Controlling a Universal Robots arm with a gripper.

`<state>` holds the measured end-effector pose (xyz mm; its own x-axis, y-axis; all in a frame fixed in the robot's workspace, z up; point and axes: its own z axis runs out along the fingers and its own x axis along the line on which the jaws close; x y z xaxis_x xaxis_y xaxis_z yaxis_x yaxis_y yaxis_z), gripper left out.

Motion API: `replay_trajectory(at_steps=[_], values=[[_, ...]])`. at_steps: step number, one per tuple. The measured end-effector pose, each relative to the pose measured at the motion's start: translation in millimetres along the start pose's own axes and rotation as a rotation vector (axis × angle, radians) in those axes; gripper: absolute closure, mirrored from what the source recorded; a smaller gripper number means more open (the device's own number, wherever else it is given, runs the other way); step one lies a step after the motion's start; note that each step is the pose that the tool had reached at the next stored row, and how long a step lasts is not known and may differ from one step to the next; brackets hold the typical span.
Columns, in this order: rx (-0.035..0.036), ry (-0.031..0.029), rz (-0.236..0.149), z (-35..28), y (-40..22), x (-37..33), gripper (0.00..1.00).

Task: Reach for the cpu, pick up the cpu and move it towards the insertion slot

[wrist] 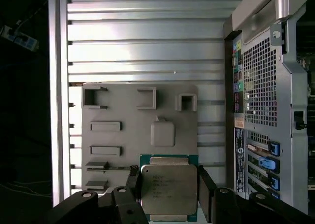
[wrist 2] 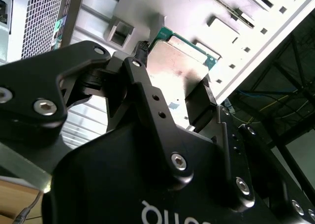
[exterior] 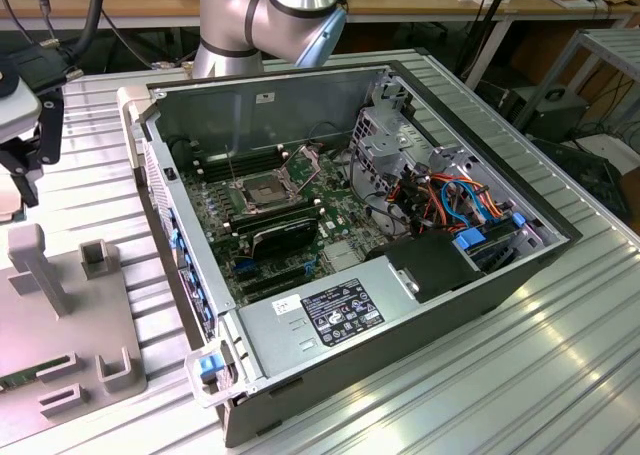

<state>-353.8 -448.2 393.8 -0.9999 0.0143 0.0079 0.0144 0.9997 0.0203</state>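
Surface: ribbed silver aluminium table (exterior: 520, 375)
Middle: open dark grey metal computer case (exterior: 250, 100), lying on its side on the table
Exterior view's left: flat grey plastic plate with raised blocks (exterior: 60, 325), just beside the case

Premises assessed as a robotics laboratory or workshop test cell. Evidence: a robot arm (exterior: 270, 10) stands at a ribbed aluminium table (exterior: 480, 375), its gripper (wrist: 168, 189) closed on a cpu (wrist 2: 179, 61) directly above a grey fixture plate (wrist: 128, 135) with moulded holders, and an opened desktop computer case (exterior: 260, 105), board and wiring exposed, lies just beside the gripper. Well away from the gripper, past the table edge, stand wooden workbenches (exterior: 420, 0) strewn with cables, and a power strip (wrist: 12, 34) sits in the dark area off the table.
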Motion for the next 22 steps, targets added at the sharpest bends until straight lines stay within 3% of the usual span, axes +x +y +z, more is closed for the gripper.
replay_trajectory(at_steps=[22], values=[[0.0,0.0,0.0,-0.1,0.2,-13.7,0.45]])
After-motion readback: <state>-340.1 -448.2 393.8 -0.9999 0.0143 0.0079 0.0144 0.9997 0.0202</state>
